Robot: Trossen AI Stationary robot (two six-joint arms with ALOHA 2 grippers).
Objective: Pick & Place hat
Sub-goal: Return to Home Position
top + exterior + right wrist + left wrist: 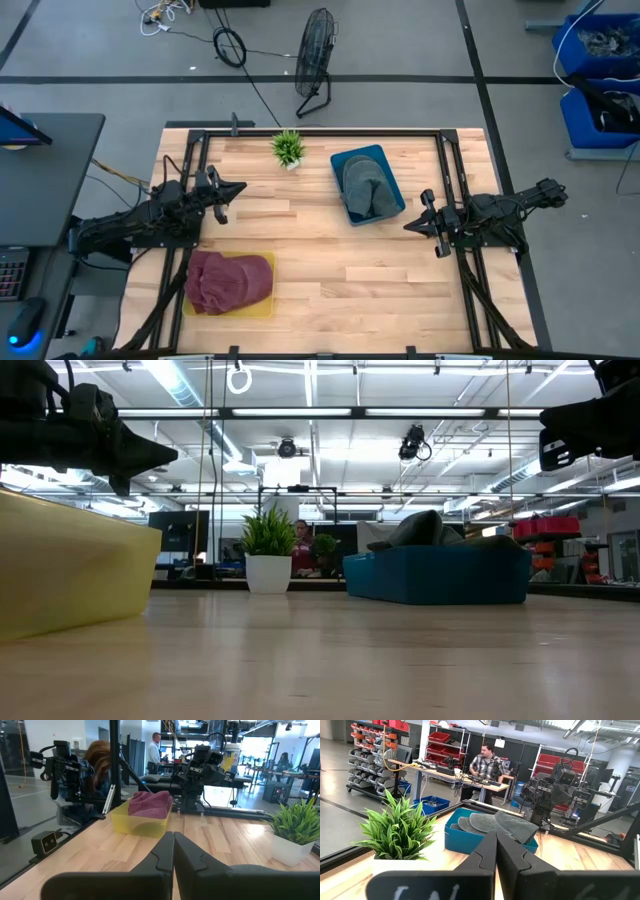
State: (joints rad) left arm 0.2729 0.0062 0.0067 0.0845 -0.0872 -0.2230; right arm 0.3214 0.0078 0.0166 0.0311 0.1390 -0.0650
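High view: 2 or more dark grey fabric caps (368, 192) lie piled in the blue plastic bin (358, 153), far and right of the table's centre. The left gripper (238, 188) hangs well left of the bin. The right gripper (408, 226) hangs just near-right of it. Neither touches the caps.

Low view: the caps bulge above the bin's rim, right of a small green potted plant (268, 555).

Left wrist view: the left fingers are pressed together, pointing towards the caps.

Right wrist view: the right fingers are pressed together, facing a yellow plastic bin (142, 824) of maroon cloth (150, 804).
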